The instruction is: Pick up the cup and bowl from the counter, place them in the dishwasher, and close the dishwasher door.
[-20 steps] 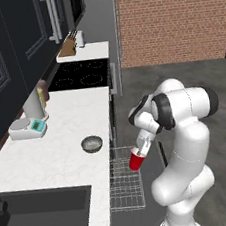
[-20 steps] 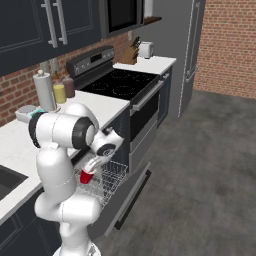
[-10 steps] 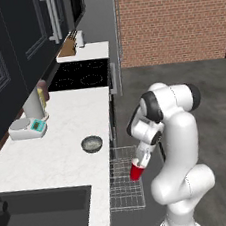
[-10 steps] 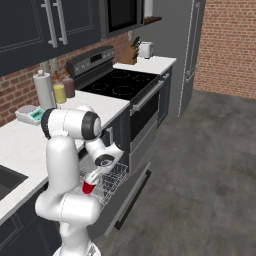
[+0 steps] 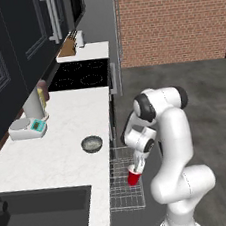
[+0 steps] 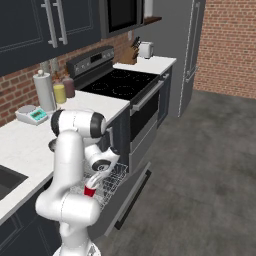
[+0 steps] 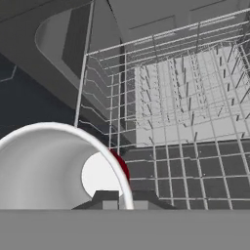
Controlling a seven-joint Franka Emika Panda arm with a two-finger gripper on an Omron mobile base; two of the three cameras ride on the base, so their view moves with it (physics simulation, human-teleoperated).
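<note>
My gripper (image 5: 138,166) is shut on the rim of the red cup (image 5: 134,177), holding it just above the grey wire rack (image 5: 126,194) pulled out of the dishwasher. From the right, the cup (image 6: 89,191) hangs low over the rack (image 6: 114,176), and the dishwasher door (image 6: 129,196) lies folded down and open. In the hand view the cup's white inside (image 7: 53,166) is at lower left, with the rack's grid (image 7: 195,97) beyond it. The grey bowl (image 5: 92,144) sits on the white counter (image 5: 61,127), left of the arm.
A white scale (image 5: 27,127) and a tall pale cylinder (image 5: 33,103) stand at the counter's back edge. The black sink (image 5: 42,215) is at the near left. A stove (image 5: 82,73) lies further along, and open grey floor (image 5: 202,88) spreads to the right.
The arm has folded in and lowered the cup, from beside the counter's edge down to just above the rack. The bowl has not moved.
</note>
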